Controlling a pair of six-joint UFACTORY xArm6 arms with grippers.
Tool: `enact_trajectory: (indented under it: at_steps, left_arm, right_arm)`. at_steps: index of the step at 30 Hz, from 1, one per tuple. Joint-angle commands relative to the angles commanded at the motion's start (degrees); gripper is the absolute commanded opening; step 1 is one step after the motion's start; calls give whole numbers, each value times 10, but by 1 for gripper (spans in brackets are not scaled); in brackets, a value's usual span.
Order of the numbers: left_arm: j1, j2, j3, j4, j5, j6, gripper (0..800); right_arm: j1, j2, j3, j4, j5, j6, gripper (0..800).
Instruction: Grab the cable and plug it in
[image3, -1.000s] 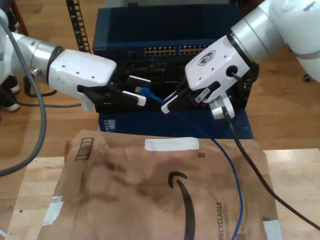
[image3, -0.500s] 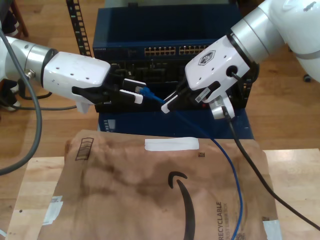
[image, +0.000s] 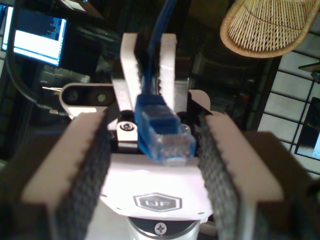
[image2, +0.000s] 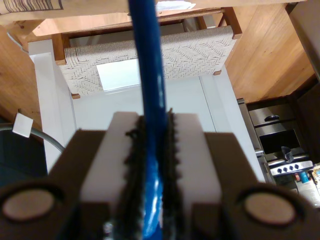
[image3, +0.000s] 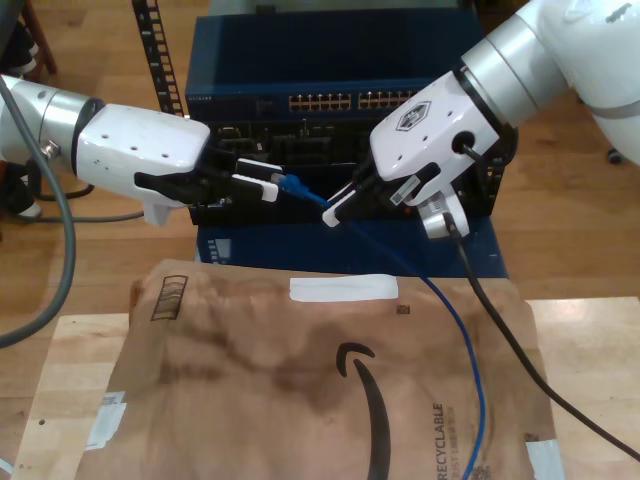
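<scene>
The blue cable runs up from the paper-covered table to my second gripper, at the exterior view's right, which is shut on it just behind the plug. In the second wrist view the cable is clamped between the toothed pads. The clear-tipped plug sticks out toward my first gripper, at the exterior view's left. This gripper is open. In the first wrist view the plug faces the camera between the dark pads, touching neither.
Behind both grippers stands a blue rack with a network switch and its row of ports. A brown paper sheet covers the wooden table. A thick black cable hangs from the second arm.
My first gripper has drawn back toward the exterior view's left, so the plug now lies at its fingertips instead of deep between them. The second gripper and cable have stayed put.
</scene>
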Motion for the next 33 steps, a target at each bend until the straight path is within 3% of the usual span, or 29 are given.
enact_trajectory:
  at_steps: [18, 33]
  left_arm:
    - [0, 0, 0, 0, -1, 0, 194]
    - [0, 0, 0, 0, -9, 2, 78]
  right_arm:
    - [4, 5, -5, 0, -1, 2, 21]
    - [10, 10, -12, 1, -1, 4, 21]
